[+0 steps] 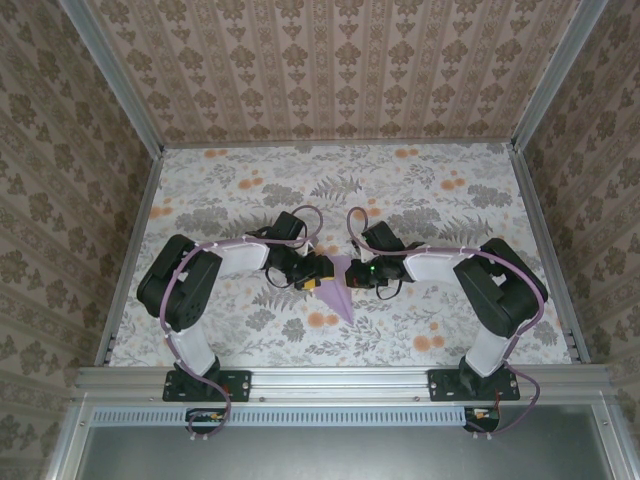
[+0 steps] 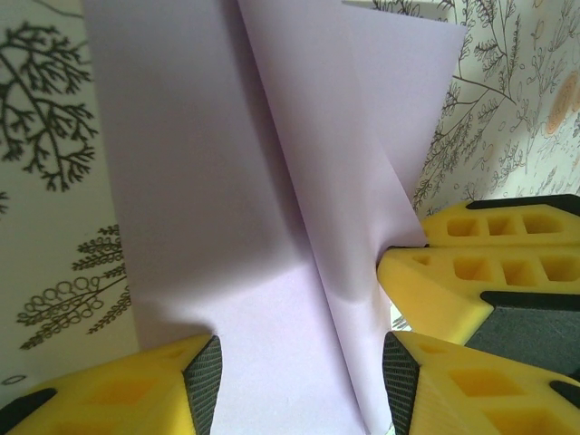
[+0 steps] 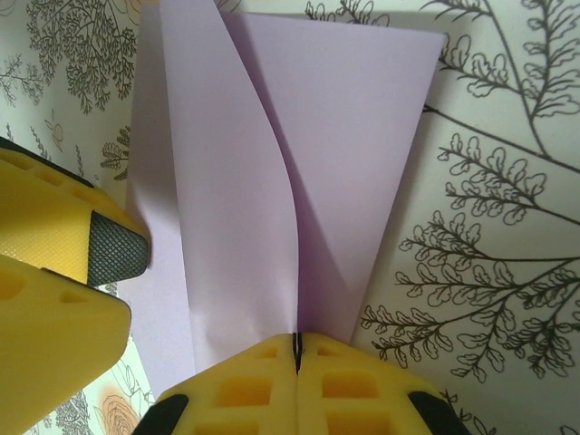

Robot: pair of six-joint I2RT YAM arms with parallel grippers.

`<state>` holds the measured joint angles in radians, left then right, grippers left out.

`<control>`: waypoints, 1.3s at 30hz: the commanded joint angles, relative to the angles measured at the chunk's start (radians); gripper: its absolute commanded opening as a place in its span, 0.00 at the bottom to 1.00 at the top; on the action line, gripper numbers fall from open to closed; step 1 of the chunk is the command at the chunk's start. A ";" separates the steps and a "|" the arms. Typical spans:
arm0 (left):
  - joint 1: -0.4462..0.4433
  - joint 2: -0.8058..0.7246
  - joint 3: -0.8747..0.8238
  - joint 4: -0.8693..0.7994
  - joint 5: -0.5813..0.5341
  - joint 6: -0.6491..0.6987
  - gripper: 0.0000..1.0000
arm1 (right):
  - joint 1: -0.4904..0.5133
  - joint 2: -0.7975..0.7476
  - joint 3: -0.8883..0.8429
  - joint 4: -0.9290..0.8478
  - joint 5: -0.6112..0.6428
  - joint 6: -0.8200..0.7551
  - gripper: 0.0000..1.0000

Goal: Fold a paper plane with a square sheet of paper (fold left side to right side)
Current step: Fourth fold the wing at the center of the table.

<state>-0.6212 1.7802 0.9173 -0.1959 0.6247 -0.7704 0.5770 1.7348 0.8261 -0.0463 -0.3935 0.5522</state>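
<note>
at table [image 1: 450, 200] centre, pale lilac paper plane [image 1: 341, 290], creased, pointed.

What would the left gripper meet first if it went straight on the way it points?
The pale lilac folded paper plane: it lies between the open fingers of the left gripper, so its raised centre flap likely comes first.

Floral-print table [image 1: 450, 200], pale lilac paper plane [image 1: 341, 292] near its middle
</note>
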 commanded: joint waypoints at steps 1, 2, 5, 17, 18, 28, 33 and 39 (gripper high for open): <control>-0.017 0.073 -0.023 -0.033 -0.065 0.031 0.54 | 0.017 0.003 -0.009 -0.032 0.017 0.000 0.04; -0.018 0.073 -0.024 -0.032 -0.065 0.032 0.54 | 0.019 0.001 -0.013 -0.028 0.018 0.003 0.04; -0.017 0.071 -0.023 -0.031 -0.065 0.032 0.54 | 0.021 0.004 -0.018 -0.027 0.024 0.005 0.04; -0.008 -0.043 0.029 -0.170 -0.124 0.095 0.60 | 0.023 0.036 -0.007 -0.072 0.055 -0.007 0.04; -0.004 -0.064 0.033 -0.180 -0.130 0.101 0.61 | 0.024 0.036 -0.009 -0.073 0.058 -0.009 0.04; -0.019 -0.047 0.097 -0.096 -0.016 0.086 0.34 | 0.028 0.037 0.000 -0.087 0.066 -0.015 0.04; -0.034 0.039 0.151 -0.070 0.004 0.086 0.26 | 0.032 0.036 0.006 -0.103 0.071 -0.021 0.04; -0.040 0.095 0.177 -0.049 0.012 0.086 0.23 | 0.034 0.032 0.006 -0.109 0.073 -0.022 0.04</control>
<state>-0.6552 1.8610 1.0714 -0.2596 0.6106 -0.6880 0.5999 1.7348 0.8356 -0.0654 -0.3603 0.5480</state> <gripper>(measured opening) 0.234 0.046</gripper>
